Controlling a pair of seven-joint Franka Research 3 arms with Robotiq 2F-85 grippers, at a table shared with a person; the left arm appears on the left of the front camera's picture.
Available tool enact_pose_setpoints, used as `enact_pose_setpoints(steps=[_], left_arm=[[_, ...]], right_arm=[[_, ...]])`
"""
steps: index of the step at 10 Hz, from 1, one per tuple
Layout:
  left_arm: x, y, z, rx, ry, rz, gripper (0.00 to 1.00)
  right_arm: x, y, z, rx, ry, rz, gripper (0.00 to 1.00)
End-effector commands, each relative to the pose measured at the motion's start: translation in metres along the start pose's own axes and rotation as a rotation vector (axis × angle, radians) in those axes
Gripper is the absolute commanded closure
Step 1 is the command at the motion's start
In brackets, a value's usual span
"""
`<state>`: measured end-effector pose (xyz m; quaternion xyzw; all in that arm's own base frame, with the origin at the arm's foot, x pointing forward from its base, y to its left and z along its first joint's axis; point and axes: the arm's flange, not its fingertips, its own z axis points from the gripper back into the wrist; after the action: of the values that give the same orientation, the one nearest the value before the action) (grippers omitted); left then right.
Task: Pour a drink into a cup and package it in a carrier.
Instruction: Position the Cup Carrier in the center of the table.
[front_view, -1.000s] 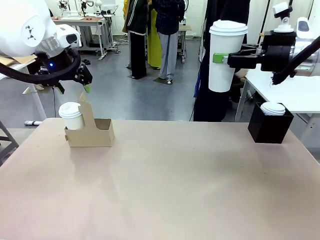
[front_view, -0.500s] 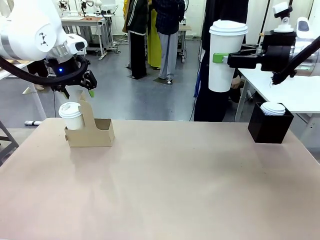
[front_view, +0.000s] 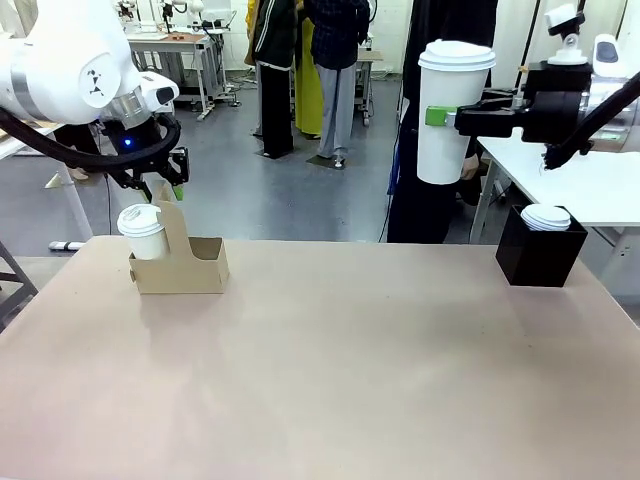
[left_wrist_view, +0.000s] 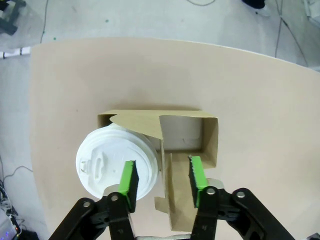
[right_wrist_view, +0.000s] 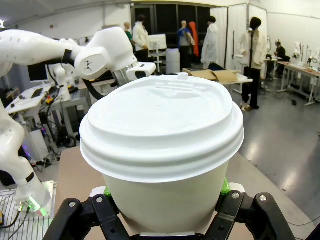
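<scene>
The brown cardboard carrier (front_view: 205, 268) stands at the table's far left, with a short lidded white cup (front_view: 142, 230) in its left hole. My left gripper (front_view: 165, 186) hovers just above the upright handle. In the left wrist view this gripper (left_wrist_view: 162, 172) is open, its green pads on either side of the handle (left_wrist_view: 167, 175), beside the short cup (left_wrist_view: 112, 162); the carrier's other hole (left_wrist_view: 185, 135) is empty. My right gripper (front_view: 447, 117) holds the tall white cup (front_view: 452, 70), lidded, high at the right, and stays shut on the cup (right_wrist_view: 165, 130). The drink is hidden.
A black open-topped box (front_view: 540, 258) with a white lidded cup (front_view: 547, 216) in it stands at the far right edge. A person in dark clothes (front_view: 425, 205) stands behind the held cup. A white table (front_view: 600, 185) lies to the right. The brown tabletop (front_view: 330, 370) spreads wide.
My left gripper has shifted right and settled over the carrier's handle, with its fingers drawn closer together. The right arm and the tall cup have stayed still.
</scene>
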<state>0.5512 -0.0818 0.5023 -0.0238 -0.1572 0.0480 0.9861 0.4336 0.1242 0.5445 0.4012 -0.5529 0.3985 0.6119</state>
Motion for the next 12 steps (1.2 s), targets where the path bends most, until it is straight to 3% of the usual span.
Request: enact_pose_setpoints(steps=[1, 6, 7, 8, 12], left_arm=[[0.004, -0.007, 0.002, 0.039, 0.001, 0.014, 1.0], [0.003, -0.002, -0.004, 0.047, 0.033, 0.017, 1.0], [0.003, -0.002, -0.005, 0.025, 0.076, -0.008, 1.0], [0.001, -0.002, -0.005, 0.01, 0.017, -0.005, 1.0], [-0.007, -0.01, 0.011, -0.005, -0.008, -0.019, 0.98]], right_arm=[[0.003, 0.001, -0.002, -0.012, 0.002, 0.014, 0.2], [0.003, 0.001, -0.002, -0.012, 0.002, 0.014, 0.2], [0.003, 0.001, -0.002, -0.012, 0.002, 0.014, 0.2], [0.003, 0.001, -0.002, -0.012, 0.002, 0.014, 0.2], [0.003, 0.001, -0.002, -0.012, 0.002, 0.014, 0.2]])
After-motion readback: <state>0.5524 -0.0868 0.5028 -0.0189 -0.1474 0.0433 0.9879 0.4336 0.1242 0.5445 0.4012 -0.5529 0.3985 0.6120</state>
